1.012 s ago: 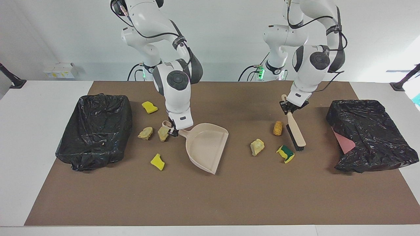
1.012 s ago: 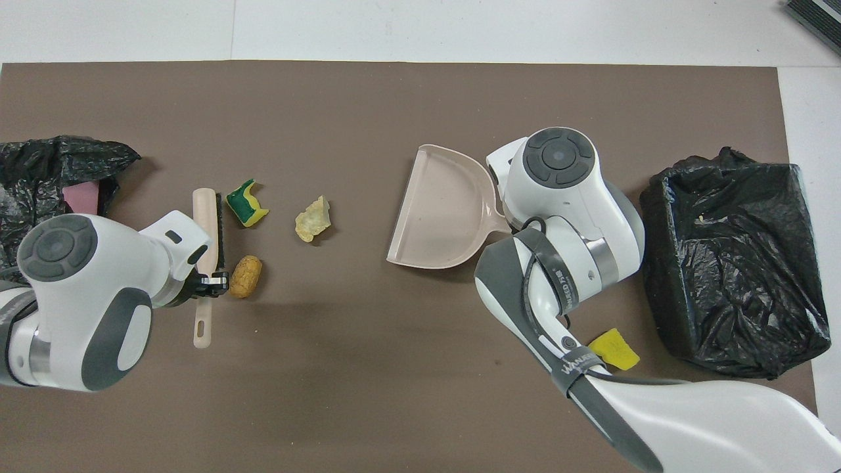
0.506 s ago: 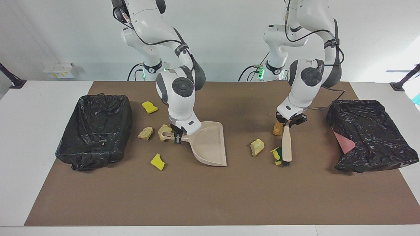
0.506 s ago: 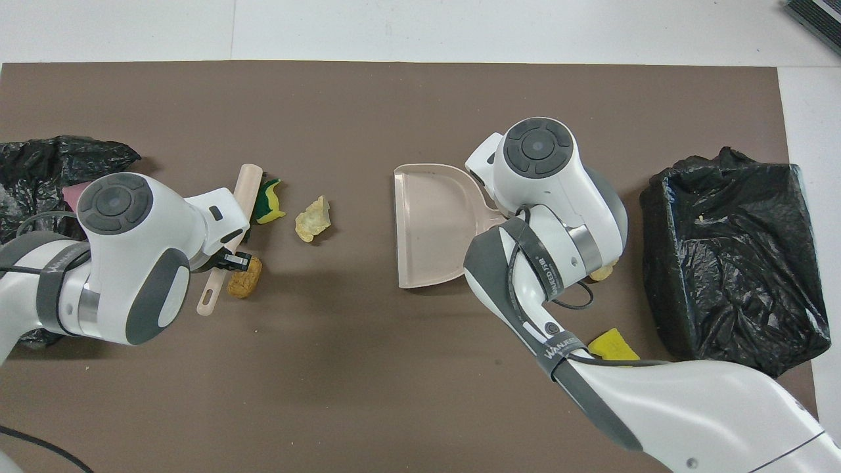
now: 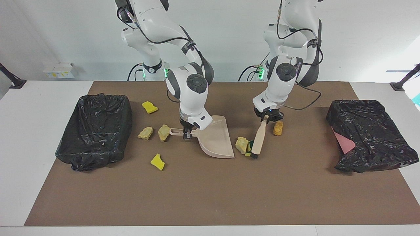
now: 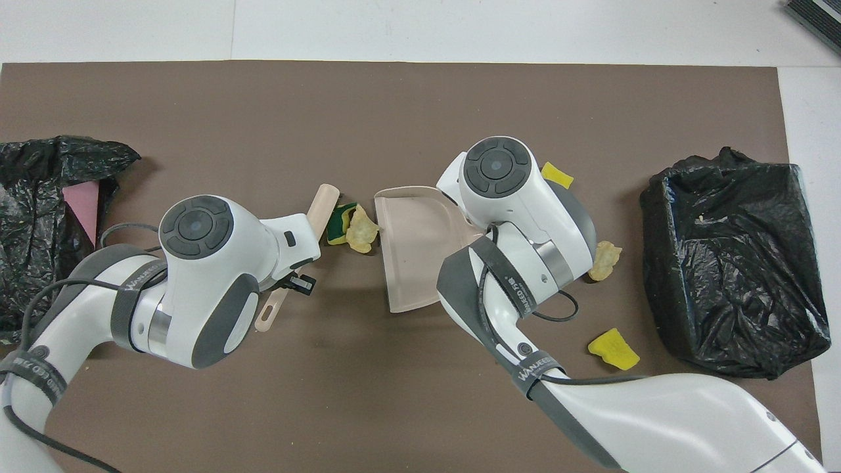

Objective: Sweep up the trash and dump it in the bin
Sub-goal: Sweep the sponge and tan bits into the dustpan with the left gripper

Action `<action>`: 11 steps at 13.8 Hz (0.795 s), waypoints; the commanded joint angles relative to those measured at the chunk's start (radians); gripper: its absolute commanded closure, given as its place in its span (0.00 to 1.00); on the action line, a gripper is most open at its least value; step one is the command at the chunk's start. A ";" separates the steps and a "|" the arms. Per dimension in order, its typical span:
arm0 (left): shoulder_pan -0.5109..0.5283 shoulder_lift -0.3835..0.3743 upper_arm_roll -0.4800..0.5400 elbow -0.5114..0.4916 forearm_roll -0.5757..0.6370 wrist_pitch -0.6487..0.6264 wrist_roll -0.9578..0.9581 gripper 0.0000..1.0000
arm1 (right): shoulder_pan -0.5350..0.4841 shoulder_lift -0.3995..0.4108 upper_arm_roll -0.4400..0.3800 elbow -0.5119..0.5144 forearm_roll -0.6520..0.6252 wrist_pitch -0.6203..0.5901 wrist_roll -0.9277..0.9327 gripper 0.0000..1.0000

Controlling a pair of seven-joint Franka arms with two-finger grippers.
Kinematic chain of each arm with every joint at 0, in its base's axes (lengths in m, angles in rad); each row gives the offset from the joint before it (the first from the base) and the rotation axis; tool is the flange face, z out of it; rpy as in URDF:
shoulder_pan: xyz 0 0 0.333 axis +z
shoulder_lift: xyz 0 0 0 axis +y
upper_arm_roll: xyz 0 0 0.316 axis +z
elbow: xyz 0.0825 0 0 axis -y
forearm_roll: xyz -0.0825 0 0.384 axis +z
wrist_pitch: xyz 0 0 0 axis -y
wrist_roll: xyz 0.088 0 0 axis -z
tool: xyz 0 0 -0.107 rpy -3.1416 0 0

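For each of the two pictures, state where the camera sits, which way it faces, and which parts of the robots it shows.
Facing view: high across the table, facing the robots; shows most of both arms, the left gripper on the brush.
Overhead view: high above the robots' end, looking forward and down; shows both arms' wrists and forearms.
Shared: dustpan held by the right gripper, and two black-lined bins.

facing cam: sat high across the table (image 5: 210,196), looked back at both arm bases, took in the whole mat | overhead cam: sat above the robots' end, looked steeply down and forward | shared: brown mat (image 6: 420,98), dustpan (image 5: 218,139), both black-bagged bins (image 5: 95,127)
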 commanded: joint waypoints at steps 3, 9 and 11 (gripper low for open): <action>0.045 -0.115 0.027 -0.022 -0.019 -0.135 -0.014 1.00 | -0.014 -0.033 0.011 -0.071 -0.009 0.034 -0.026 1.00; 0.215 -0.190 0.030 -0.147 -0.017 -0.147 -0.027 1.00 | -0.014 -0.042 0.011 -0.085 -0.006 0.025 -0.003 1.00; 0.250 -0.236 0.031 -0.222 -0.016 -0.112 -0.042 1.00 | -0.012 -0.042 0.011 -0.085 -0.006 0.025 0.000 1.00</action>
